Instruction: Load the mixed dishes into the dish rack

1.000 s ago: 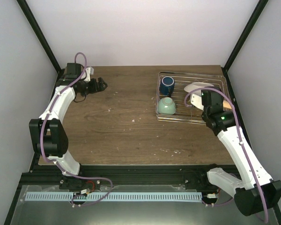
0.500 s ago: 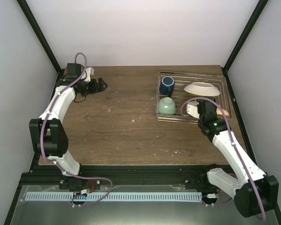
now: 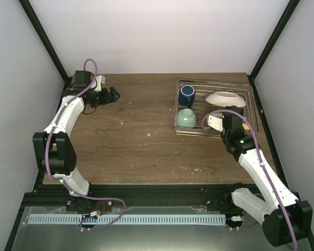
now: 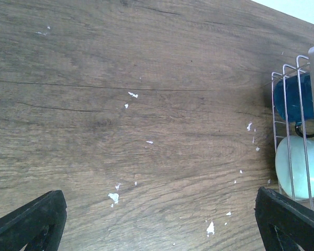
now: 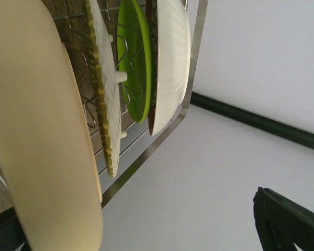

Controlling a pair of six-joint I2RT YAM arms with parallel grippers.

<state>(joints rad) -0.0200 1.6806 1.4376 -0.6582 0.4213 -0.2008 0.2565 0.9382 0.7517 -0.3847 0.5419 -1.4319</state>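
Your right gripper's (image 5: 145, 226) jaws stood wide apart with nothing clamped between them. The cream plate (image 5: 42, 130), blurred and very near, filled the left of the wrist view; I could not tell whether it touched a jaw. Beyond it stood the olive-edged plate (image 5: 105, 94), the bright green plate (image 5: 136, 68) and the white ribbed plate (image 5: 172, 63), all on edge in the dish rack (image 3: 214, 82). Your left gripper's (image 3: 112, 94) jaws were spread fully too, empty, hovering over the wooden table (image 3: 136, 136) near its far left corner, well apart from the rack. In the rack's left side sat the dark blue mug (image 3: 187, 95), with the mint-green bowl (image 3: 186, 118) just in front of it.
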